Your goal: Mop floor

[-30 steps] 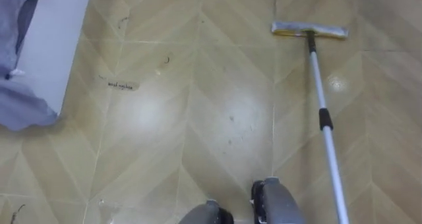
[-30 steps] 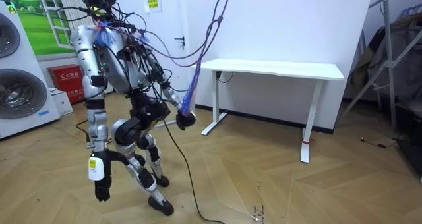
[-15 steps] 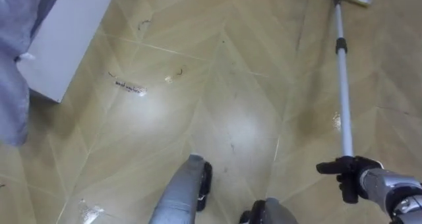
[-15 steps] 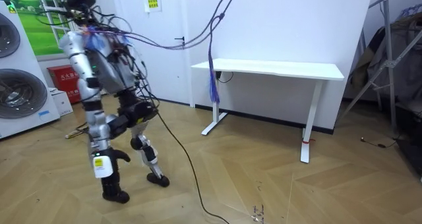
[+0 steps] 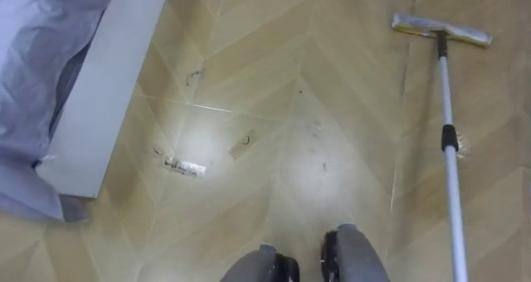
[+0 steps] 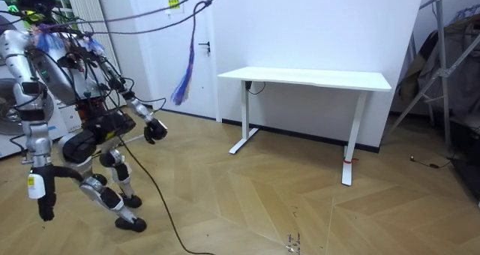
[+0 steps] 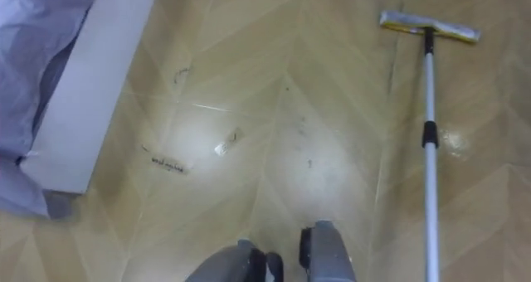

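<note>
**Left eye view.** Glossy herringbone wood-pattern floor (image 5: 274, 58). One flat mop with a silver pole, black collar and pale rectangular head (image 5: 449, 138). The head lies flat on the floor far ahead at upper right. The pole slants back past the robot's right side and off the bottom edge. Litter, two pieces: one printed white scrap (image 5: 184, 167) and one small tan scrap (image 5: 243, 146) near it, both well left of the mop. Faint dark specks lie between. One long white panel (image 5: 99, 91) at left, with one lavender cloth (image 5: 37, 58) draped beside it.

**Right eye view.** Same layout, same counts.

**Room view.** Robot leans forward at the room view's left, well apart from one white desk (image 6: 307, 79). Right hand (image 6: 155, 130) is back at hip height, fingers seemingly curled round the pole's upper end. Left hand (image 6: 46, 206) hangs by the leg; fingers: cannot tell.

**Step, judged.** Mid-stroke, mop out at reach, much floor undone. The next move calls for steering the head left across specks and scraps, flat down and clear of the panel.
</note>
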Motion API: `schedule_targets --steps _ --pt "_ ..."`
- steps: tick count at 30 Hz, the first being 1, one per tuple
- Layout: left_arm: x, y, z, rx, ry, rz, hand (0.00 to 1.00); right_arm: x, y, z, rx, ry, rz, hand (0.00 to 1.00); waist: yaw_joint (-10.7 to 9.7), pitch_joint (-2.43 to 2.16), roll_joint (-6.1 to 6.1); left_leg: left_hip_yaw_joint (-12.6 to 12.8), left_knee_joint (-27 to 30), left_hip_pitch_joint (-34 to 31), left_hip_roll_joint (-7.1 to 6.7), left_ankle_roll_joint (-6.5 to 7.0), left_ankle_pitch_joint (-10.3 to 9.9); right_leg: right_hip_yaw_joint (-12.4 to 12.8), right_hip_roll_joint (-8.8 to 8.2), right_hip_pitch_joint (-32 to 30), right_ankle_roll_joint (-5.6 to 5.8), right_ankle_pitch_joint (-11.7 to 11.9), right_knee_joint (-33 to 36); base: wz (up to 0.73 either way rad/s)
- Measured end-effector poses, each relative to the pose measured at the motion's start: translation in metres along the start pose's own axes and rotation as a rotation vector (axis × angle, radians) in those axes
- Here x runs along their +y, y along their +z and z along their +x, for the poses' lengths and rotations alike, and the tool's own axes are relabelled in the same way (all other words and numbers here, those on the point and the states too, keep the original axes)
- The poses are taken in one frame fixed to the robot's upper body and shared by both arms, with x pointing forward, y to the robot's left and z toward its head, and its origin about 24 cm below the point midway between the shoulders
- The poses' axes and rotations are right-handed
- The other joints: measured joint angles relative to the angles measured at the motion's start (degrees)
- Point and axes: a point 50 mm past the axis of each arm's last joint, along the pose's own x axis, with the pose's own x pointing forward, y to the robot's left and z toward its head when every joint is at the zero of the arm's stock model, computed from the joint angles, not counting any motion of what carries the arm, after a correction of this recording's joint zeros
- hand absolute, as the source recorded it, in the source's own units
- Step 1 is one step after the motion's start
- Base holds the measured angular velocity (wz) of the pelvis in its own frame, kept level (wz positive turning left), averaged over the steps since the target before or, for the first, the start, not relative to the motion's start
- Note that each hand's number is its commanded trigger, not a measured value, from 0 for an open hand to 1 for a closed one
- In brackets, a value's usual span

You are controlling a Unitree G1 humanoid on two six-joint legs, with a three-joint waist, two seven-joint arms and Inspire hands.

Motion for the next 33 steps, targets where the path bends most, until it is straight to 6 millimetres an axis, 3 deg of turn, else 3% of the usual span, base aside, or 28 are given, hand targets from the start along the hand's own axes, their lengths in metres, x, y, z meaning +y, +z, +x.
schedule_targets --steps 1,2,4,5,6,7,8,9,10,11,12,13,14,15,16,17,18,19,20,21,22,23,24,26,27,29,31,33 --pt "0.000 -0.004 0.000 0.014 -0.001 -0.001 0.00 0.000 0.003 -0.001 0.002 0.001 0.001 1.00 -0.01 0.04 -0.26 -0.02 -0.20 1.00 -0.14 -0.10 -0.56 -0.70 -0.23 0.40 -0.50 0.47 -0.49 0.00" --pt "0.000 -0.009 -0.001 0.039 0.002 0.000 0.00 0.000 0.012 -0.003 -0.001 -0.002 -0.001 1.00 0.09 0.26 -1.37 -0.10 -0.53 2.82 -0.49 -0.40 -1.63 -1.38 -1.17 1.46 -1.31 0.91 -0.09 0.00" --pt "0.000 -0.010 -0.001 0.042 0.007 -0.001 0.00 -0.005 0.044 -0.010 -0.048 -0.012 0.011 1.00 1.64 0.17 -1.90 -0.03 0.56 3.59 -0.35 -1.76 -2.78 -2.06 -1.33 2.20 -2.08 -0.11 1.32 -0.22" --pt "0.002 -0.008 -0.001 0.032 0.012 -0.003 0.00 -0.008 0.074 -0.020 -0.118 -0.021 0.018 1.00 2.99 0.40 -2.53 1.06 5.60 1.68 0.80 -4.19 -2.19 -2.06 -1.08 1.73 -2.31 -1.47 2.73 -0.41" --pt "0.007 -0.008 -0.001 0.030 0.023 -0.009 0.00 -0.007 0.110 -0.034 -0.212 -0.017 0.016 1.00 3.59 1.02 -3.60 2.58 14.07 -2.05 2.28 -9.42 2.17 -1.52 -0.82 1.55 -2.79 -2.00 4.76 -0.40" --pt "0.010 -0.010 -0.002 0.034 0.029 -0.011 0.00 -0.006 0.126 -0.041 -0.260 -0.013 0.017 1.00 3.93 1.11 -4.15 3.07 18.38 -3.94 3.03 -10.38 5.11 -1.09 -0.26 1.56 -3.03 -2.29 5.76 -0.34" --pt "0.014 -0.016 -0.003 0.041 0.035 -0.009 0.00 -0.005 0.152 -0.054 -0.357 -0.001 0.011 1.00 5.12 1.12 -5.13 3.09 25.92 -7.48 4.32 -10.35 11.60 -0.67 1.01 1.93 -3.54 -3.65 7.63 -0.38" --pt "0.018 -0.021 -0.006 0.035 0.036 0.012 0.00 -0.004 0.173 -0.067 -0.446 0.018 0.008 1.00 6.15 1.45 -6.24 2.84 30.74 -10.27 4.90 -10.41 15.94 0.03 2.11 2.52 -4.28 -5.05 9.10 -0.29" --pt "0.019 -0.022 -0.006 0.031 0.037 0.017 0.00 -0.004 0.184 -0.074 -0.487 0.029 0.009 1.00 6.40 1.40 -6.58 2.78 31.14 -11.80 4.94 -10.15 15.32 0.03 2.18 2.76 -4.80 -5.69 9.61 -0.03" --pt "0.021 -0.021 -0.006 0.028 0.042 0.023 0.00 -0.003 0.198 -0.084 -0.547 0.045 0.018 1.00 7.02 1.61 -7.23 2.84 28.37 -14.57 5.84 -9.06 12.50 0.03 2.42 3.54 -4.91 -7.01 10.13 0.15" --pt "0.021 -0.021 -0.006 0.027 0.039 0.019 0.00 -0.003 0.204 -0.088 -0.568 0.059 0.027 1.00 8.08 1.82 -7.62 2.77 21.44 -16.22 6.68 -9.13 10.67 0.12 2.80 5.06 -4.89 -8.13 9.95 0.11" --pt "0.021 -0.021 -0.006 0.025 0.033 0.018 0.00 -0.002 0.204 -0.089 -0.566 0.067 0.029 1.00 8.31 1.79 -7.79 2.63 16.69 -16.54 6.79 -9.36 10.45 0.04 2.89 5.97 -4.66 -8.77 9.73 0.07" --pt "0.020 -0.024 -0.007 0.032 0.017 0.018 0.00 -0.001 0.199 -0.085 -0.552 0.080 0.029 1.00 8.10 1.71 -7.56 1.48 6.90 -16.64 6.74 -9.95 11.01 -0.46 2.88 8.05 -4.04 -10.17 9.31 0.10" --pt "0.020 -0.023 -0.006 0.031 0.008 0.020 0.00 -0.003 0.188 -0.077 -0.526 0.084 0.023 1.00 7.83 1.72 -7.32 1.19 2.04 -16.60 7.19 -8.38 13.54 -1.06 2.57 10.18 -3.75 -11.94 9.19 0.15" --pt "0.021 -0.021 -0.006 0.030 0.004 0.022 0.00 -0.005 0.179 -0.071 -0.505 0.084 0.018 1.00 7.71 1.60 -7.51 1.63 1.80 -16.27 7.34 -7.61 13.93 -1.17 2.03 11.02 -3.50 -12.85 9.23 0.20" --pt "0.021 -0.015 -0.004 0.014 -0.006 0.021 0.00 -0.009 0.161 -0.059 -0.458 0.076 0.006 1.00 7.27 1.16 -7.52 2.70 2.08 -15.18 7.16 -4.95 12.33 -1.00 1.44 12.29 -2.69 -14.09 9.15 0.30" --pt "0.020 -0.004 -0.003 -0.017 -0.019 0.017 0.00 -0.017 0.143 -0.048 -0.409 0.055 -0.002 1.00 6.61 1.01 -6.79 2.88 2.92 -14.67 6.44 -3.15 11.05 -0.71 0.89 12.88 -1.93 -14.65 10.14 0.31" --pt "0.019 0.001 -0.002 -0.034 -0.021 0.009 0.00 -0.021 0.135 -0.043 -0.384 0.045 -0.002 1.00 6.27 0.99 -6.51 3.08 3.45 -14.39 6.06 -2.54 10.29 -0.18 0.75 12.73 -1.57 -14.47 11.45 0.37" --pt "0.019 0.012 -0.002 -0.067 -0.021 0.000 0.00 -0.028 0.115 -0.034 -0.329 0.023 -0.007 1.00 5.09 0.78 -5.90 3.24 3.99 -13.79 4.89 -1.69 8.97 0.72 -0.08 12.34 -0.33 -13.84 14.26 0.42" --pt "0.018 0.020 -0.001 -0.099 -0.022 -0.004 0.00 -0.033 0.094 -0.025 -0.265 0.004 -0.008 1.00 4.10 0.39 -5.25 3.27 4.17 -13.10 3.54 -1.10 7.68 0.73 -1.08 11.62 1.81 -12.64 17.36 0.44" --pt "0.017 0.024 -0.001 -0.110 -0.024 -0.007 0.00 -0.036 0.083 -0.021 -0.233 -0.008 -0.010 1.00 3.63 0.28 -4.84 3.26 4.30 -12.63 3.04 -0.79 7.10 0.78 -1.30 11.39 2.81 -11.92 18.76 0.37" --pt "0.015 0.027 -0.001 -0.123 -0.028 -0.016 0.00 -0.038 0.065 -0.015 -0.186 -0.030 -0.025 1.00 2.98 -0.14 -3.65 2.70 4.52 -11.89 2.28 -0.39 5.80 1.48 -1.18 10.77 3.37 -10.00 20.69 0.07" --pt "0.014 0.027 -0.001 -0.126 -0.029 -0.018 0.00 -0.035 0.054 -0.012 -0.160 -0.037 -0.031 1.00 2.66 -0.21 -3.09 2.23 4.49 -10.96 2.04 -0.26 4.71 2.18 -0.81 9.67 3.61 -7.03 22.93 -0.11" --pt "0.014 0.026 -0.001 -0.119 -0.024 -0.024 0.00 -0.023 0.048 -0.010 -0.151 -0.035 -0.032 1.00 2.73 0.00 -2.54 -0.44 4.27 -10.03 1.27 -0.52 3.92 3.22 0.64 6.81 3.15 -6.70 22.98 -0.63" --pt "0.011 0.024 0.000 -0.109 -0.024 -0.041 0.00 -0.015 0.048 -0.009 -0.160 -0.031 -0.034 1.00 2.61 0.18 -2.01 -2.35 3.61 -9.23 0.59 -0.68 3.84 3.12 1.64 4.56 2.86 -7.55 19.96 -0.71" --pt "0.005 0.020 -0.001 -0.097 -0.030 -0.035 0.00 -0.008 0.047 -0.009 -0.164 -0.029 -0.037 1.00 1.75 0.54 -1.21 -4.91 2.25 -7.33 -0.94 -0.81 3.85 2.09 1.74 2.47 2.68 -7.49 12.12 -0.29" --pt "0.003 0.014 0.000 -0.077 -0.018 -0.006 0.00 0.002 0.043 -0.008 -0.157 -0.018 -0.050 1.00 1.06 1.07 -2.17 -6.10 0.86 -5.02 -2.20 -1.17 3.62 2.45 1.65 1.31 1.64 -5.91 3.33 0.03" --pt "0.000 0.007 0.000 -0.041 -0.012 -0.009 0.00 0.009 0.034 -0.006 -0.135 -0.008 -0.050 1.00 0.34 0.71 -2.14 -7.67 0.65 -2.70 -2.69 -1.87 2.28 1.12 1.15 2.39 -0.18 -1.72 -0.50 0.28"
